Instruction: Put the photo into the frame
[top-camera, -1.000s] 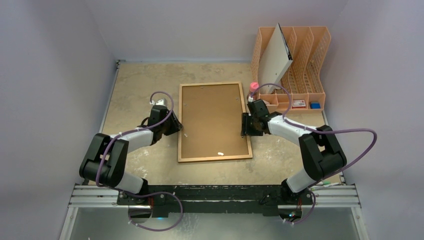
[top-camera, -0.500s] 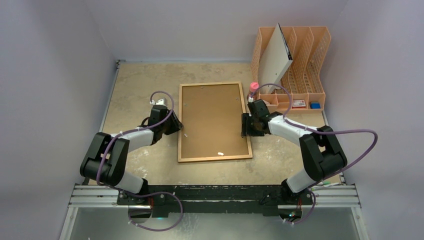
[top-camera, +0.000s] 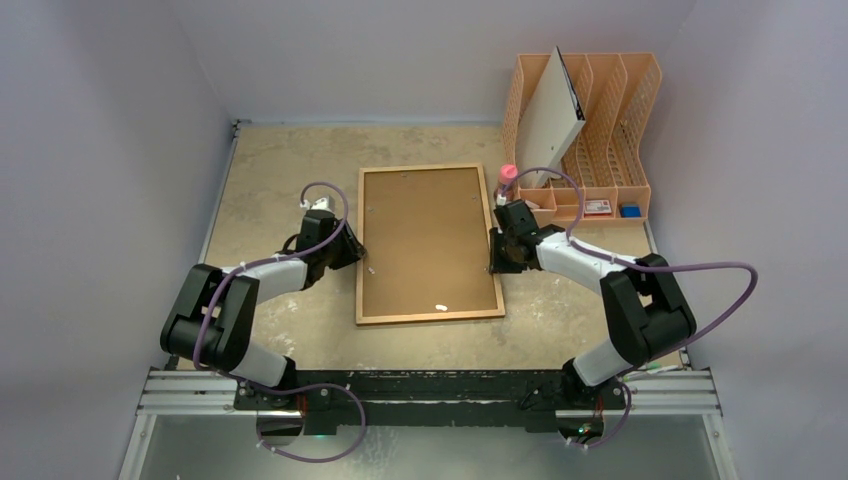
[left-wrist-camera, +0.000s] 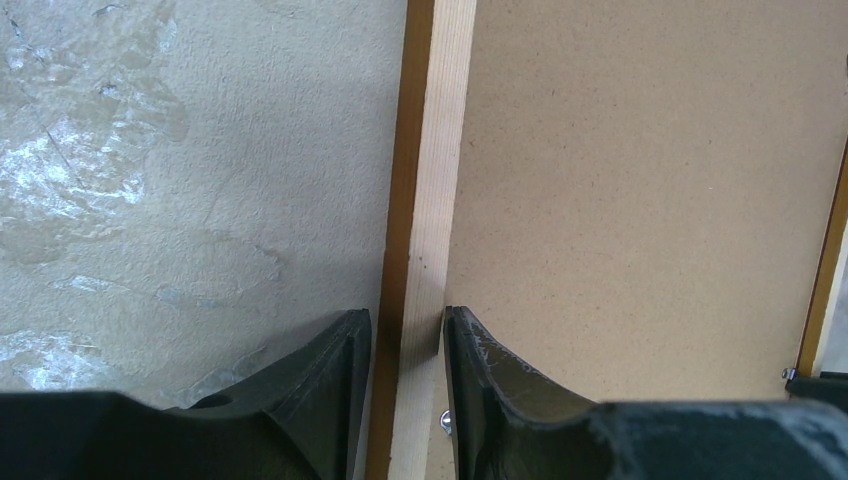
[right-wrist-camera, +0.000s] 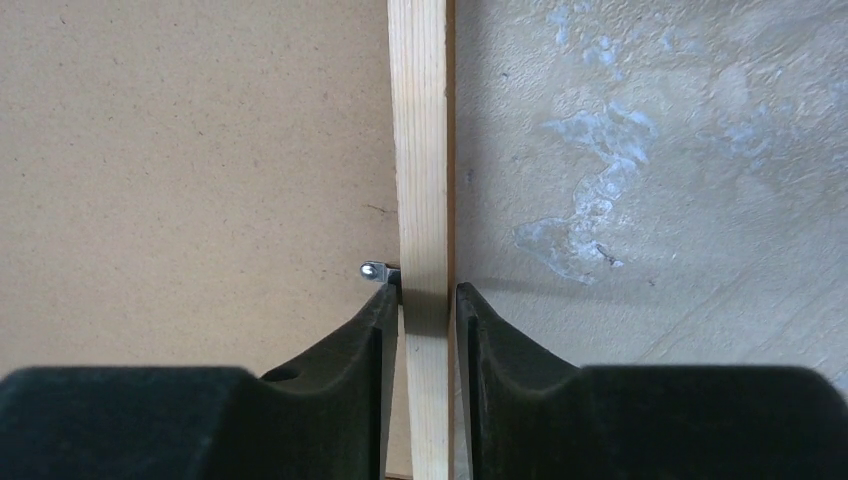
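The frame (top-camera: 430, 317) lies face down in the middle of the table, its light wooden rails around a plain brown backing board (top-camera: 425, 240). The photo is hidden from every view. My left gripper (top-camera: 357, 255) straddles the frame's left rail (left-wrist-camera: 440, 150), shut on it with one finger outside and one on the board side (left-wrist-camera: 407, 325). My right gripper (top-camera: 493, 255) is shut on the right rail (right-wrist-camera: 420, 120) in the same way (right-wrist-camera: 427, 300), right beside a small metal clip (right-wrist-camera: 372, 270).
An orange file organizer (top-camera: 600, 110) stands at the back right with a white panel (top-camera: 552, 115) leaning in it. A pink-capped bottle (top-camera: 507, 178) stands by the frame's far right corner. A small white scrap (top-camera: 440, 307) lies on the board.
My right gripper's jaws closed in on the frame's right rail, and its wrist shifted slightly. The left gripper and the frame have not moved.
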